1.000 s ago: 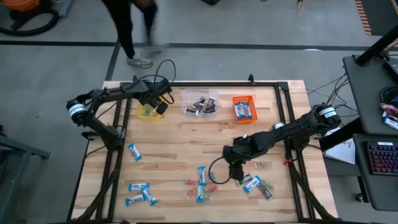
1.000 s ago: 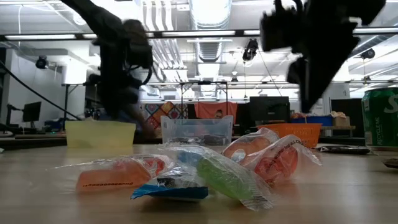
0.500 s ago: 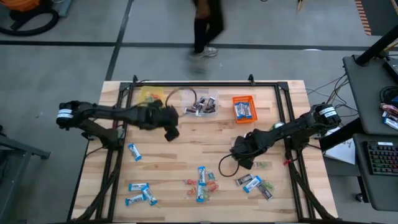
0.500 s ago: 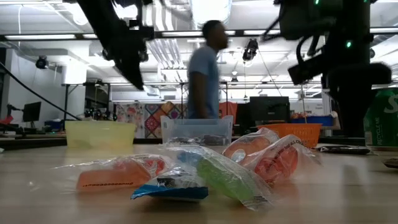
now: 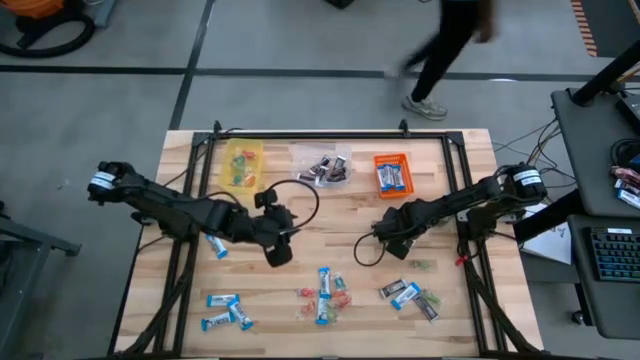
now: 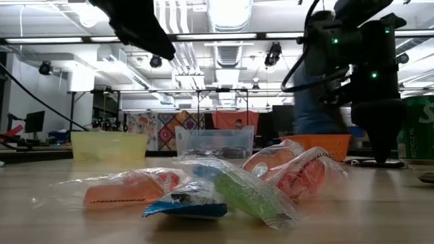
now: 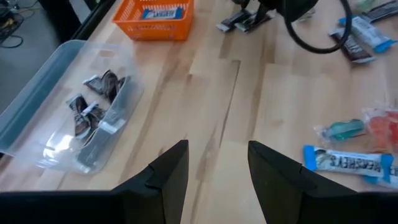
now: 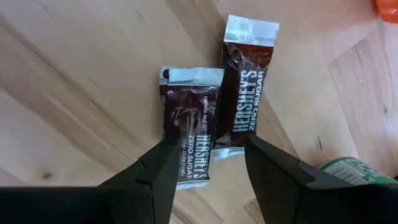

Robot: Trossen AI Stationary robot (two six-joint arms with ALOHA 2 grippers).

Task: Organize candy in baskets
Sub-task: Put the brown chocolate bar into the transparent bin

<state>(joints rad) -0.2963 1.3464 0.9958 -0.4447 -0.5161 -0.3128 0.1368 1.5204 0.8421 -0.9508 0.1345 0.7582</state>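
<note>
- The wooden surface (image 5: 300,225) carries three baskets along its far edge: a yellow basket (image 5: 240,163) with a few small pieces in it, a clear basket (image 5: 322,165) with dark wrapped pieces, and an orange basket (image 5: 393,173) with blue-and-white bars.
- The sorting seems only partly done. Much candy lies loose on the near half: blue-and-white bars (image 5: 222,300) at the left, a mixed heap (image 5: 325,285) of red, orange and green pieces with bars in the middle, more pieces (image 5: 408,293) at the right.
- The left claw (image 5: 277,240) hangs over the middle of the surface, fingers apart, holding nothing.
- The right claw (image 5: 395,238) is low, right of centre. Its fingers are apart, above two dark chocolate bars (image 8: 214,134) that lie side by side, touching; neither one is gripped yet.
</note>
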